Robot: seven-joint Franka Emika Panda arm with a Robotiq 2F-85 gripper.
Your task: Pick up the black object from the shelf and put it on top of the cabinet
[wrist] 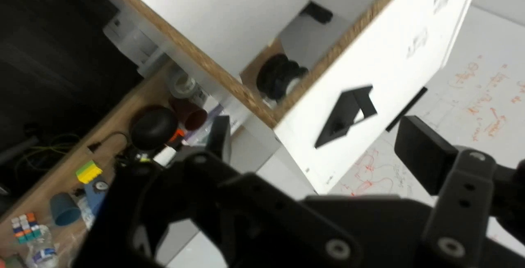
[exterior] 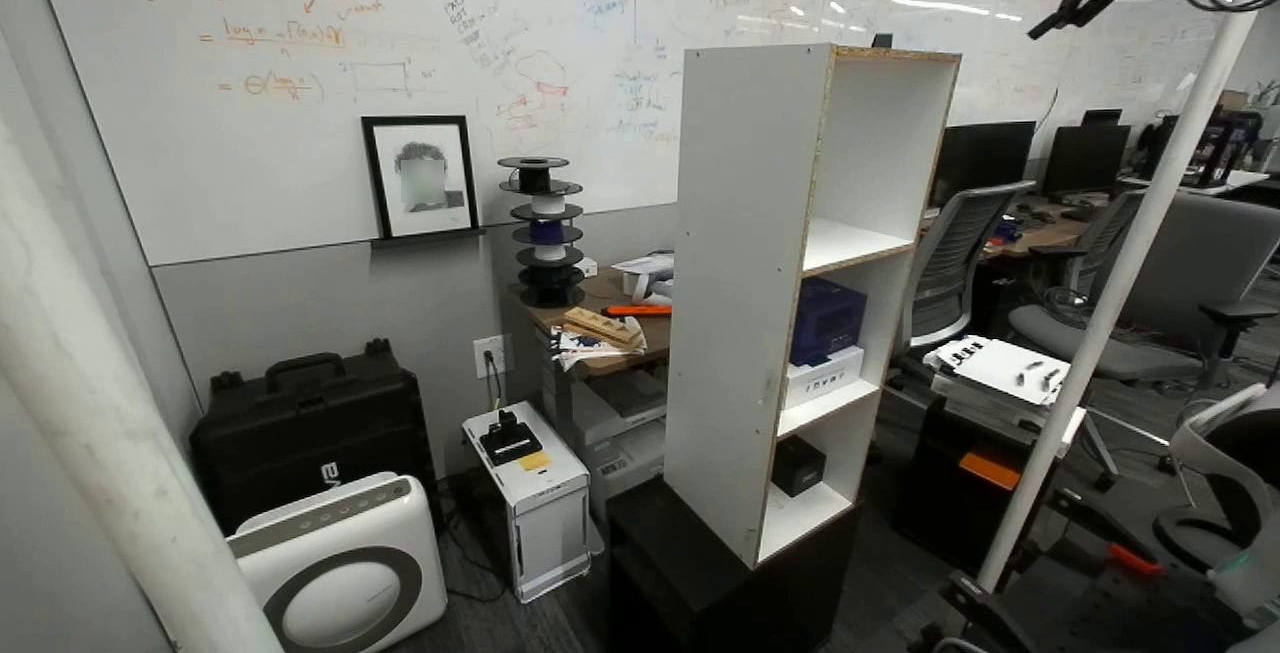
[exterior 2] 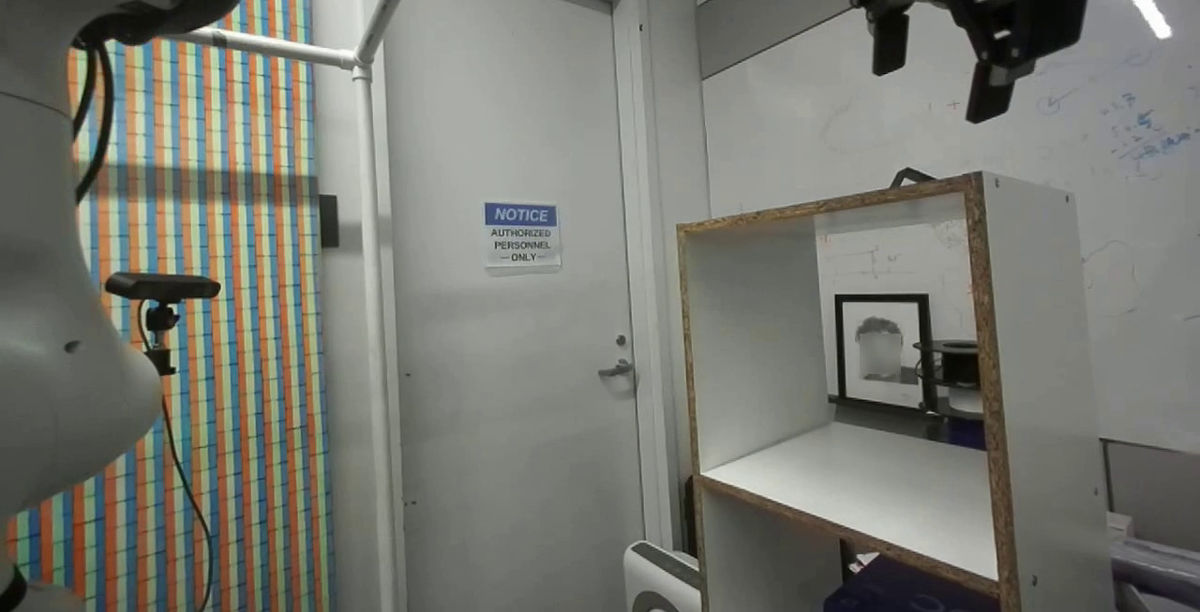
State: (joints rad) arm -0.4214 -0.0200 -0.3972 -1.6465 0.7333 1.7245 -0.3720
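One small, bracket-like black piece (wrist: 341, 115) rests on top of the tall white cabinet (exterior: 745, 233). Higher up and apart, the gripper (exterior 2: 939, 70) hangs spread wide, holding nothing. In the middle compartment (exterior: 884, 328), a dark-blue box (exterior: 830, 321) sits on a white carton (exterior: 825, 378).

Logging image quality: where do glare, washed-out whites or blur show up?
In both exterior views, bright light streaks glare off the whiteboard; in the wrist view, the cabinet top is nearly washed out to white, the nearest parts of the gripper look blurred, and the upper left corner is almost black.
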